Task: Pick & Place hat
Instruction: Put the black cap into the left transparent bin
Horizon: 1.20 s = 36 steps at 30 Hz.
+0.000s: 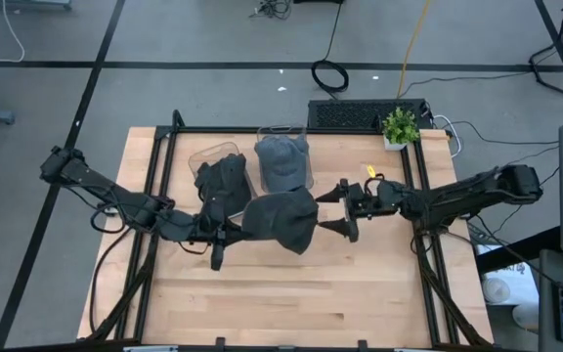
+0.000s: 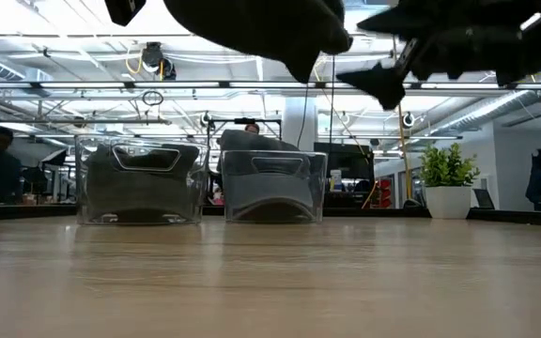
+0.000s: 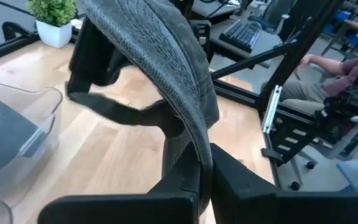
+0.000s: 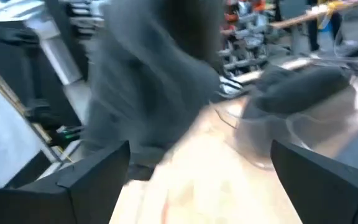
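Note:
My left gripper [image 1: 231,233] is near the table's middle, shut on a dark grey hat [image 1: 283,219] that is in the air, as the low view shows at its top [image 2: 261,23]. My right gripper [image 1: 334,209] is open just right of the hat, its fingers apart and pointing at it without touching; its wrist view shows the hat blurred ahead [image 4: 148,81]. Two clear bins stand at the far side. The left bin [image 1: 215,156] holds a dark hat [image 1: 225,181] and the right bin [image 1: 306,166] holds a grey hat [image 1: 281,156]. My left gripper pinches the hat between its two fingers by the stitched brim's edge [image 3: 199,163]. The fingers come level from the table's left. The hat is lifted clear of the table, and its crown and strap [image 3: 114,109] reach out beyond the fingertips toward the right arm.
A small potted plant [image 1: 400,127] stands at the table's far right corner, with a keyboard [image 1: 365,114] just behind the far edge. Black frame rails [image 1: 169,161] run along the table's sides. Bare wood [image 1: 301,298] lies toward the near edge. A seated person [image 3: 328,74] shows beyond the table.

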Tool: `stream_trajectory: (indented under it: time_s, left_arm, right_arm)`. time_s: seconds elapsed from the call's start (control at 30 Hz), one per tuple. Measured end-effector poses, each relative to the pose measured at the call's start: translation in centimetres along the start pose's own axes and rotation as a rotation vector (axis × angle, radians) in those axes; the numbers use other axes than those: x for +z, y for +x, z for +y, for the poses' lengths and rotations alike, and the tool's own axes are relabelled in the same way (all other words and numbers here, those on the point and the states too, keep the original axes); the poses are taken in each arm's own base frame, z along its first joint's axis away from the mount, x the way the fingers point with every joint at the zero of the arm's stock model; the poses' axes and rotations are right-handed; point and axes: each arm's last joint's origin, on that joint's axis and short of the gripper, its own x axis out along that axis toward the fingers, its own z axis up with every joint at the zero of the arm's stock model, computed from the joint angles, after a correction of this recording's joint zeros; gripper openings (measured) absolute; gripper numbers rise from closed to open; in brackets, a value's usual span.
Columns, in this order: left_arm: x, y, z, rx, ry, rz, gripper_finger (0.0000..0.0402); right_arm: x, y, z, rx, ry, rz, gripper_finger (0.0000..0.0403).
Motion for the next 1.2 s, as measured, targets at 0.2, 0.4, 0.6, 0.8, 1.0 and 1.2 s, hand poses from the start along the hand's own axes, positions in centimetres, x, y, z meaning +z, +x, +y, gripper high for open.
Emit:
stream_trajectory:
  time_s: [0.2, 0.4, 0.6, 0.8, 1.0, 1.2]
  left_arm:
    - [0.3, 0.3, 0.5, 0.001, 0.005, 0.006, 0.0010]
    - [0.6, 0.5, 1.0, -0.012, 0.010, 0.003, 0.0010]
    - [0.8, 0.7, 1.5, 0.014, 0.006, 0.007, 0.0011]
    - [0.7, 0.8, 1.7, 0.006, -0.016, 0.025, 0.0009]
    - [0.6, 0.8, 1.7, 0.005, -0.014, 0.030, 0.0010]
    - [0.6, 0.8, 1.7, 0.005, -0.014, 0.030, 0.0015]
  right_arm:
    - [-0.5, 1.6, -0.6, 0.082, 0.055, -0.045, 0.0380]
    - [0.0, 4.2, -0.5, 0.257, 0.092, -0.091, 0.0380]
    - [2.0, 6.7, 0.4, 0.491, 0.094, -0.079, 0.0380]
    - [3.3, 6.5, 2.0, 0.618, 0.021, -0.081, 0.0370]
    - [2.6, 6.6, 2.9, 0.519, -0.065, -0.058, 0.0248]
    - [2.2, 6.9, 2.5, 0.342, -0.118, -0.071, 0.0022]
